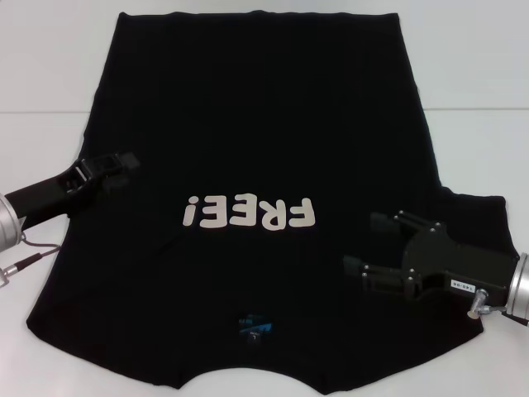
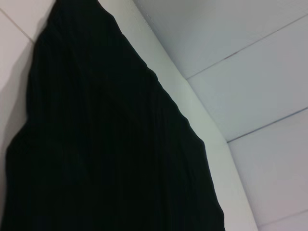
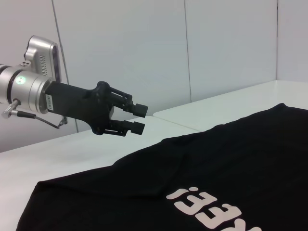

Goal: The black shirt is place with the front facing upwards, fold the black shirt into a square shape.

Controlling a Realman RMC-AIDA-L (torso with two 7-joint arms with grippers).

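Note:
The black shirt [image 1: 248, 124] lies flat on the white table, front up. Its off-white "FREE!" lettering [image 1: 248, 213] reads upside down from the head view, and the blue neck label [image 1: 252, 325] lies toward me. My right gripper [image 1: 364, 242] hangs over the shirt's right side beside the sleeve, jaws wide apart and empty. At the shirt's left edge my left gripper [image 1: 131, 161] hovers well above the cloth. In the right wrist view the left gripper [image 3: 139, 119] shows a narrow gap between its fingers, with nothing in it. The left wrist view shows only the shirt [image 2: 96, 144], table and pale wall.
The white table [image 1: 479, 83] shows bare beyond the shirt on both sides and at the far edge. A thin cable [image 1: 29, 256] hangs from the left arm near the table's left edge. A pale wall [image 3: 144, 48] stands behind the table.

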